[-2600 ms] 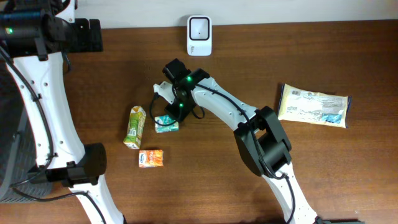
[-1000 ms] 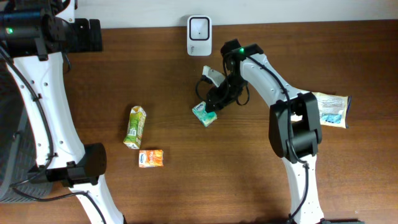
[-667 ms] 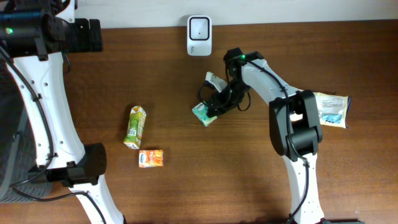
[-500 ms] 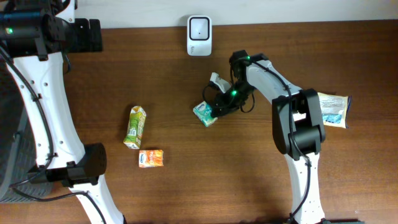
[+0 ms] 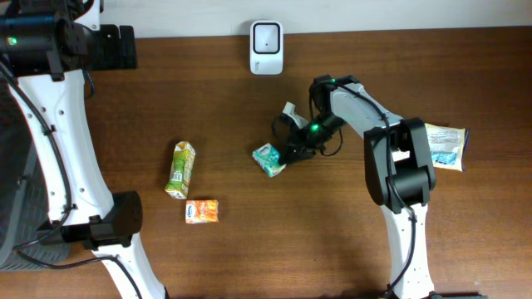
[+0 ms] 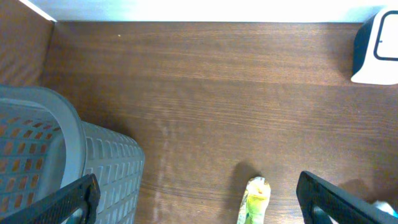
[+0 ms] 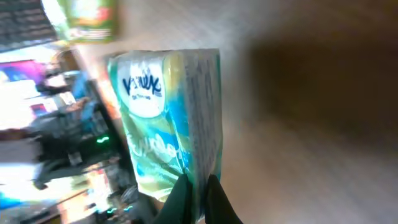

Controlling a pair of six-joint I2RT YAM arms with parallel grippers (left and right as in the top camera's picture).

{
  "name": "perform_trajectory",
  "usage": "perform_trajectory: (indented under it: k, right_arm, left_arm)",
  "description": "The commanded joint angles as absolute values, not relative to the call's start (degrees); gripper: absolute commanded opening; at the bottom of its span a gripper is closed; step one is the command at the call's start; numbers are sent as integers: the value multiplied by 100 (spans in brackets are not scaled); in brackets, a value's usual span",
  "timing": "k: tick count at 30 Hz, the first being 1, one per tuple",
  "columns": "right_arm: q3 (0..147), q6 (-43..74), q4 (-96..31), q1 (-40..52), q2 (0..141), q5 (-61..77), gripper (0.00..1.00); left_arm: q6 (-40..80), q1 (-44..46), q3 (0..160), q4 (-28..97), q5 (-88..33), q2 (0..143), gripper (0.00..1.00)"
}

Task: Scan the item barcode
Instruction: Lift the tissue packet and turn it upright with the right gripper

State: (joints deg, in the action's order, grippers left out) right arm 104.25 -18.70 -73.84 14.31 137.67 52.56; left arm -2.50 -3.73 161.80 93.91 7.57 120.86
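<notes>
Tissue pack: a soft teal-and-green plastic pack of tissues (image 5: 268, 159) sits near the middle of the dark wooden worktop (image 5: 249, 257), at about 6 o'clock from the scanner. The wrist view shows its printed face and a side seam. No barcode can be made out.
Right fingers: the right fingers (image 5: 293, 150) are at the pack's 2 o'clock edge. They are closed and pinch the pack's thin end seam between them (image 7: 179, 198).
Pack contact: I cannot tell whether it rests on the wood or is lifted.
Scanner: a white box-shaped scanner (image 5: 266, 36) with a dark window stands at the 12 o'clock edge, well apart from the pack.
Left fingers: the black left fingers (image 6: 68, 199) are spread wide with nothing between them, above bare worktop beside a grey plastic mesh basket (image 6: 93, 162).
Other items: a tall green juice carton (image 5: 180, 169) lies at 9 o'clock from the pack. A small orange carton (image 5: 202, 211) lies at 8 o'clock. A pale yellow snack bag (image 5: 440, 145) lies at 3 o'clock.
</notes>
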Motion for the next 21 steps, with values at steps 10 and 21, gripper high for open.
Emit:
perform_trajectory:
  k: [10,21]
  right_arm:
    - [11334,-3900,-9435,386,13642,8254,4]
    - [11563,-3487,-9734,-246,13441,8897,4]
  left_arm:
    - [-217,-381,16225,9400,777,12020,99]
    - [-217,-381,16225,9400,775,12020,99]
